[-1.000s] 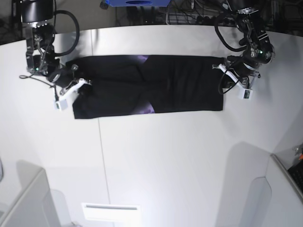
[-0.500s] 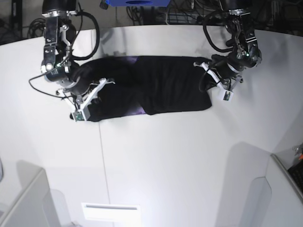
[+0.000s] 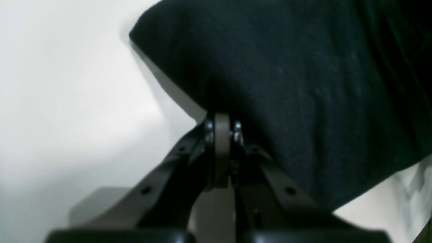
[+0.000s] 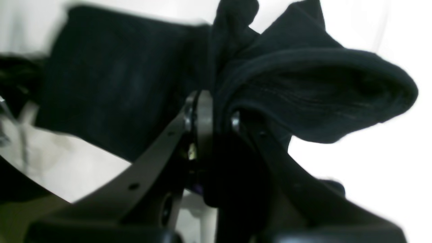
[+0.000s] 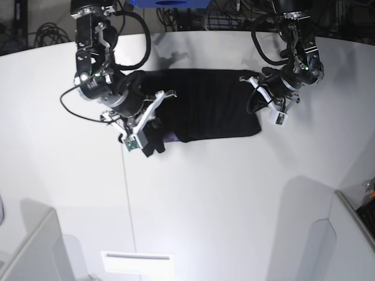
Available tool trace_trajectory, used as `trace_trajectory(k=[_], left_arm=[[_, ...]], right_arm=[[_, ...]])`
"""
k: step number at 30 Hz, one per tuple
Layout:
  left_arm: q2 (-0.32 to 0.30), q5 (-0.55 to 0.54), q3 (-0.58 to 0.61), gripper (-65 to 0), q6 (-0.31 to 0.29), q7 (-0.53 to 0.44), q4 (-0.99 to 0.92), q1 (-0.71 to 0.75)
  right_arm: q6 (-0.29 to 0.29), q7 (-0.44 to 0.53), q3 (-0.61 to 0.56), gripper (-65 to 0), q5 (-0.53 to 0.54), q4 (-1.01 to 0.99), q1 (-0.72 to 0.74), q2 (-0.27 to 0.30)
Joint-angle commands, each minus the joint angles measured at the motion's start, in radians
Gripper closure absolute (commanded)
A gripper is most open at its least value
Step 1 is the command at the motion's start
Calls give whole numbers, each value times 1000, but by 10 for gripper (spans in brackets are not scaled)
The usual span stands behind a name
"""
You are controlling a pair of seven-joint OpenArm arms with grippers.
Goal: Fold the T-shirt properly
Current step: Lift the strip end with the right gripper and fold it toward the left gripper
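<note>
The right gripper (image 4: 216, 118), a dark two-fingered claw, is clenched on a bunched, hemmed edge of the large black short-sleeved cloth T-shirt (image 4: 303, 98), the fabric pinched between its jaws and bulging out to one side in a rounded fold above the white tabletop (image 4: 371, 175). In the overhead view that same gripper (image 5: 157, 100) sits at the garment's end on the picture's left, the cloth (image 5: 205, 105) gathered and lifted around it, with a small glimpse of purple print showing at the lower folded edge.

The left gripper (image 3: 222, 130) has its jaws closed tight on the black fabric (image 3: 287, 84), gripping a straight edge whose corner juts out over the pale surface (image 3: 67, 84). Seen from above, this gripper (image 5: 262, 92) holds the shirt's opposite end, on the picture's right, where the cloth lies flatter and squarer.

Between the two grippers the T-shirt stretches as a dark, roughly rectangular band across the far half of the curved white table (image 5: 205, 193), its plain side uppermost. The end on the picture's left is crumpled and drawn in toward the middle; the other end keeps a clean edge. Both black arms reach in from the table's far rim, cables looping behind them. A blue object (image 5: 167, 3) sits just beyond the far edge of the table, partly cut off by the frame.
</note>
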Motion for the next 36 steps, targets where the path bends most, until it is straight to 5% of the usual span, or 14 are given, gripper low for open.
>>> trace_trajectory(k=[1,19,26,36], left_arm=[[-8,35,1,0,3,43,2,3],[-46,37,33,0,3,43,2,3],[-64,37,75,0,3,43,2,8],[-66,35,73,0,3,43,2,14]], right_arm=[[4,13,-21,0,18,17,5,-11],[-2,22,-147,0,18,17,2,-128],[-155,111,-257,0,18,9,8,-129],[-231,230,-331,0,18,-89,42,-131]])
